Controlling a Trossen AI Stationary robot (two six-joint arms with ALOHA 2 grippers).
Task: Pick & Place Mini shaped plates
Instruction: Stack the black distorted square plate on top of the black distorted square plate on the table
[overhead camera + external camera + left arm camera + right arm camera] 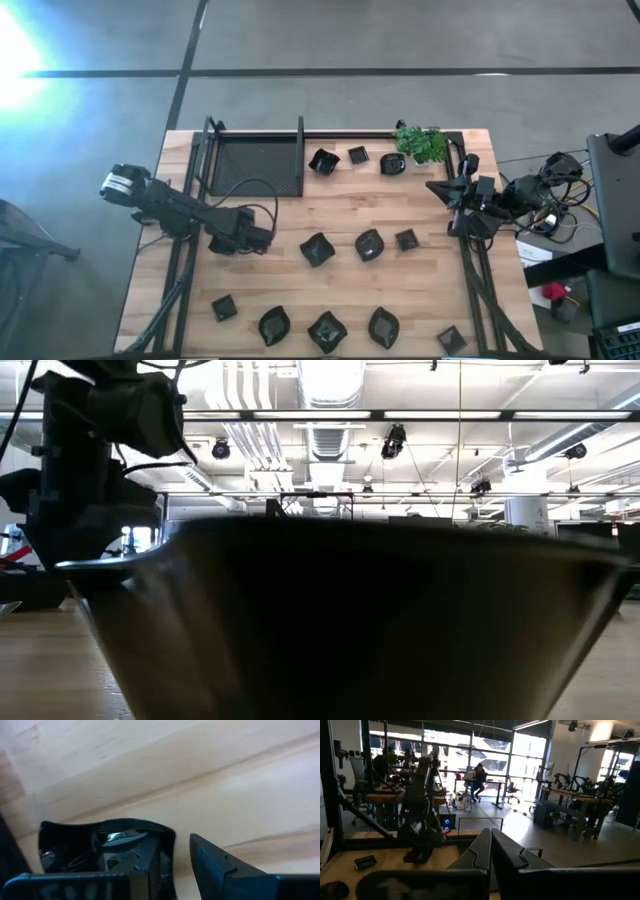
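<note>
Your left gripper (262, 238) sits low over the wooden table (430, 275), left of centre, just below the large black tray (255, 167). In the left wrist view its fingers (210, 865) stand apart, with one glossy black mini plate (75, 845) at the inner finger; the finger overlaps the plate's rim, but you cannot tell from these views whether the plate is actually gripped or only touched.

Your right gripper (437, 190) waits at the right edge of the table, raised, beside the small green plant (422, 143). Its fingers (487, 847) are pressed together with nothing between them.

The other mini shaped plates lie scattered and apart from one another:
- three in the far row between tray and plant, e.g. one (357, 155)
- three across the middle, e.g. one (368, 244)
- five along the near edge, e.g. one (327, 331)

The lower half of the low view is mostly blocked by the dark wall of a plate (350, 620) sitting right at the lens; the left arm (90, 460) shows above it on that picture's left.

In the right wrist view, a person (480, 777) sits at a desk far back in the room
</note>
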